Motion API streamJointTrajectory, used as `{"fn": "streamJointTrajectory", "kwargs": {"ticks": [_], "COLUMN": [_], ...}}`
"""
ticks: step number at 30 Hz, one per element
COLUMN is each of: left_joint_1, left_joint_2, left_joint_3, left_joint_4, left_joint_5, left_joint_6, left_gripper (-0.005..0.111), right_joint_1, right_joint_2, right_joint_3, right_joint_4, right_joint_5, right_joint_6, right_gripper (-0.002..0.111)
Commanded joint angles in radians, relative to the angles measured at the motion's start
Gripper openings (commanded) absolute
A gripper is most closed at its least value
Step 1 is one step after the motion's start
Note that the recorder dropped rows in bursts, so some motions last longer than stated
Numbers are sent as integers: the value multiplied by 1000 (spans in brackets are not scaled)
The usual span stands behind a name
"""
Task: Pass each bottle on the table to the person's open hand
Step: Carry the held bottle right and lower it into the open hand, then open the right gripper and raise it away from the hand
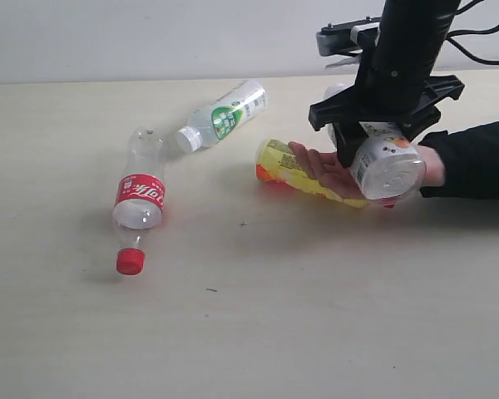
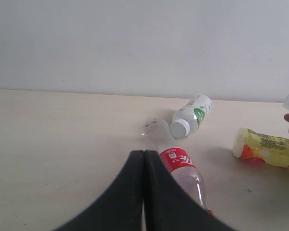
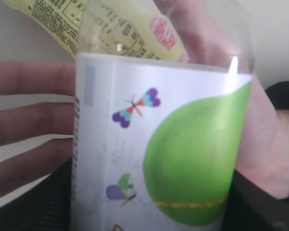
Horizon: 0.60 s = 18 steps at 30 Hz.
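Note:
My right gripper (image 1: 374, 150) is shut on a clear bottle with a green-marked label (image 1: 387, 165) (image 3: 159, 144) and holds it just over the person's open hand (image 1: 326, 170) (image 3: 33, 120). The yellow bottle (image 1: 303, 173) (image 2: 267, 148) lies on the table (image 1: 258, 332) under that hand's fingers. A second white-capped, green-labelled bottle (image 1: 223, 115) (image 2: 191, 115) lies at the back. On its side at the left lies the clear bottle with red label and cap (image 1: 139, 199) (image 2: 182, 168). The left gripper (image 2: 144, 156) is shut and empty, held up with the red-labelled bottle ahead of and below it.
The person's dark sleeve (image 1: 474, 158) reaches in from the right edge. A pale wall (image 1: 150, 37) runs behind the table's far edge. Cables (image 1: 486, 41) hang off the right arm.

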Motion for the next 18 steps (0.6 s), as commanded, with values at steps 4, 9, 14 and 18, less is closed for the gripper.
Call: {"fn": "streamJointTrajectory", "kwargs": {"ticks": [4, 9, 14, 18], "left_joint_1": [2, 2, 2, 2], "left_joint_2": [-7, -7, -7, -7], "left_joint_3": [3, 3, 3, 3], "left_joint_4": [-4, -4, -4, -4], "left_joint_5": [-2, -2, -2, -2], "left_joint_6": [1, 1, 1, 1], "left_gripper": [0, 0, 0, 0], "right_joint_1": [-4, -4, -4, -4], "right_joint_2": [8, 8, 8, 8], "right_joint_3": [-7, -7, -7, -7], "right_joint_4": [0, 0, 0, 0], "right_joint_5": [-16, 7, 7, 4], "right_joint_6": [-18, -17, -17, -17], "right_gripper": [0, 12, 44, 67]}}
